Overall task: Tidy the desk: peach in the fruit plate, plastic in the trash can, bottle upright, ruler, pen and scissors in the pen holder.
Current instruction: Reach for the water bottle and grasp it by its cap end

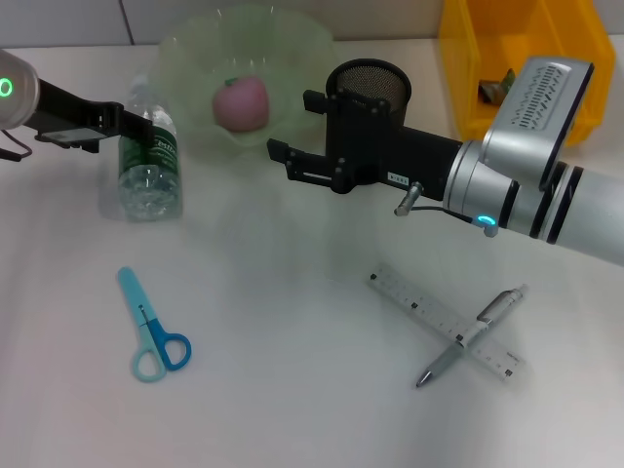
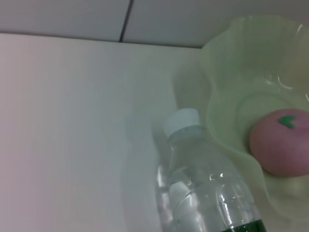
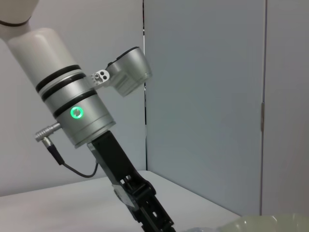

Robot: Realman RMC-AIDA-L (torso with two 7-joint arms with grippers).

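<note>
While the head view takes in the whole white desk (image 1: pixel 292 390), only the left wrist view shows the white screw cap (image 2: pixel 181 121) of the clear plastic water bottle (image 1: pixel 150 161) close up, with the pale green scalloped fruit plate (image 1: pixel 195 58) just beside it. From the right wrist view, the left arm is seen slanting down to the desk, a green light on its silver wrist.

That arm reaches in from the desk's left side, and the left gripper (image 1: pixel 139 125) is opening around the bottle near its neck; the bottle stands upright by the plate. Stretched across from the right, the right gripper (image 1: pixel 297 132) has its fingers spread apart and holds nothing, hovering in front of the black mesh pen holder (image 1: pixel 369 83).

A pink peach (image 1: pixel 240 103) lies in the fruit plate. Behind the right arm, a yellow plastic bin (image 1: pixel 468 68) holds some small item I cannot identify. Blue-handled scissors (image 1: pixel 151 327) lie flat at front left; the silver pen (image 1: pixel 473 334) lies crossed over the clear ruler (image 1: pixel 409 302) at front right.
</note>
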